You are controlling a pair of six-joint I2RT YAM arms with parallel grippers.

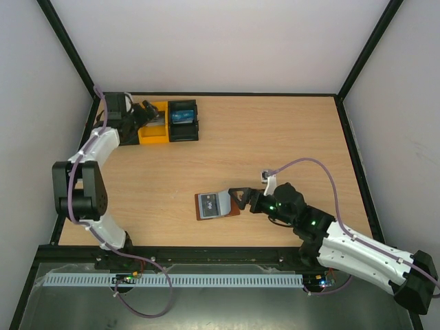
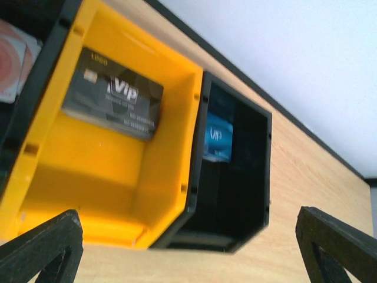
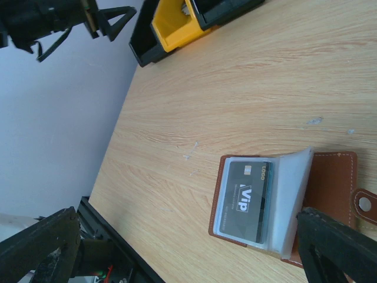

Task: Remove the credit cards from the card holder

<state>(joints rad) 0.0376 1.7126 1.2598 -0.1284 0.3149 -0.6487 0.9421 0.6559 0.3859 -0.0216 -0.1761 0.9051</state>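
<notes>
Card holder (image 1: 214, 205) lies open on the surface (image 1: 275, 137), a black credit card (image 3: 247, 200) sleeved inside. Right tool (image 1: 238, 199) gapes empty beside it. Left tool (image 1: 146, 111) hangs open, empty, above the yellow bin (image 2: 171, 71). Next step, likely: pinch that card out.

My count: at least five credit cards, three bins, one card holder (image 3: 331, 180), two arms.

From my station I count at least five credit cards: one black card (image 2: 112, 94) in the yellow bin (image 2: 106, 174), one blue card (image 2: 218, 137) in a black bin (image 2: 247, 183), at least two pale cards (image 2: 12, 62) with reddish rings, only partly seen, in a second black bin (image 2: 44, 73), and one dark card (image 3: 247, 200) in the card holder. Whether more cards sit behind that one I cannot tell. The bins are three, one yellow and two black. The card holder has one snap tab (image 3: 365, 204). The arms are two, a left arm (image 1: 86, 172) and a right arm (image 1: 357, 251), on one wooden table (image 1: 275, 137).
</notes>
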